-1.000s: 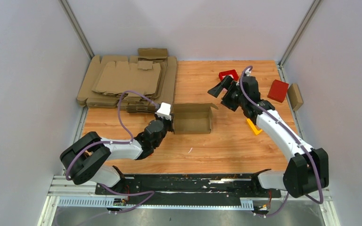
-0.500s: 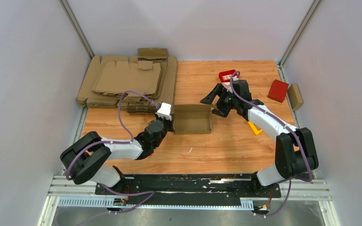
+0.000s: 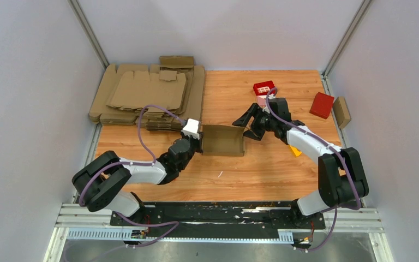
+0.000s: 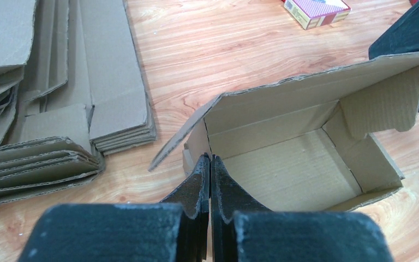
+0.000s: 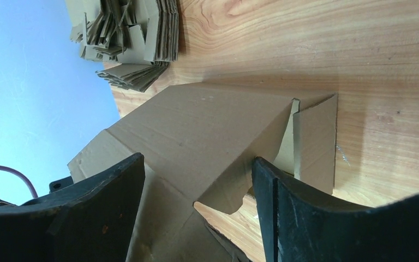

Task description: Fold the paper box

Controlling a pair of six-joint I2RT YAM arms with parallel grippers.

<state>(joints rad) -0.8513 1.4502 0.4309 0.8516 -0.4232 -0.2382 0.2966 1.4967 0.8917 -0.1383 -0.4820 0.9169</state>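
Paper box point(image 3: 222, 141) sits beside the stack of blanks point(image 3: 147, 93); walls up, lid half lowered, tucking not yet done; left gripper point(image 4: 211, 164) pinches its end wall; right gripper point(image 5: 196, 185), spread, straddles the lid.

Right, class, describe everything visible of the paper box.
The paper box is brown corrugated cardboard, an oblong tray, empty, resting on the wooden table. Its lid leans half closed over the opening, side tab hanging. The shut left end effector pinches one end wall; the open right end effector straddles the lid's other end.
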